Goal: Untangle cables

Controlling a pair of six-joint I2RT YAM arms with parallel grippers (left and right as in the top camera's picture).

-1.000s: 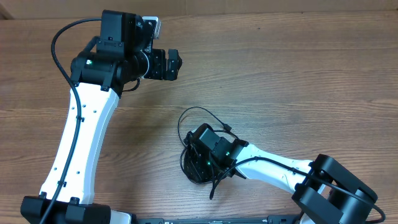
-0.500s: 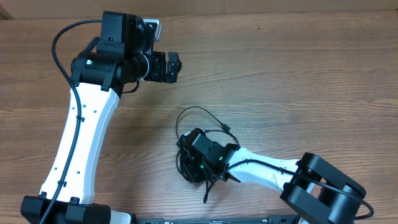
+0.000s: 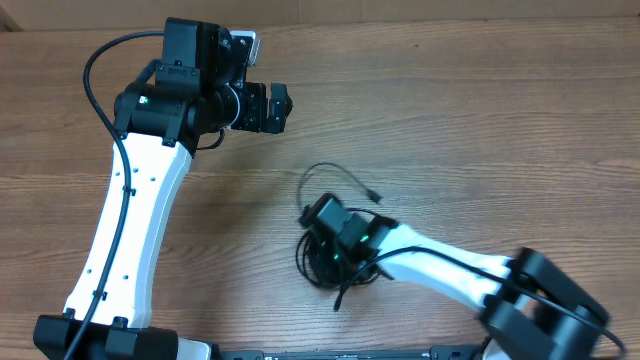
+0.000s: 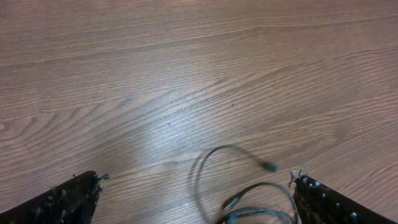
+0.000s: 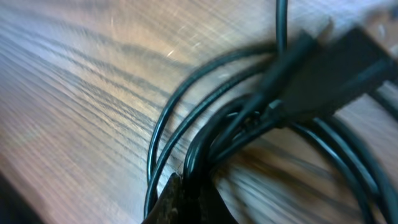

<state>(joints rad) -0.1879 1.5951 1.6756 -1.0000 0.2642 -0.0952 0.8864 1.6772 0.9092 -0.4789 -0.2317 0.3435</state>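
Note:
The cables are thin black cords lying in a tangled bundle on the wooden table at lower centre. One loop arcs up from the bundle and ends in a small plug. My right gripper is down in the bundle. In the right wrist view its fingers are shut on several cable strands, and a dark plug body lies across them. My left gripper hovers open at upper left, well away from the bundle. Its wrist view shows the cable loop and plug blurred between the wide fingertips.
The table's far edge runs along the top of the overhead view. The left arm's white link stretches down the left side, and the right arm comes in from the lower right.
My right gripper has shut on the cable strands. The bundle and its loop have shifted slightly to the right with it. The left arm has stayed still.

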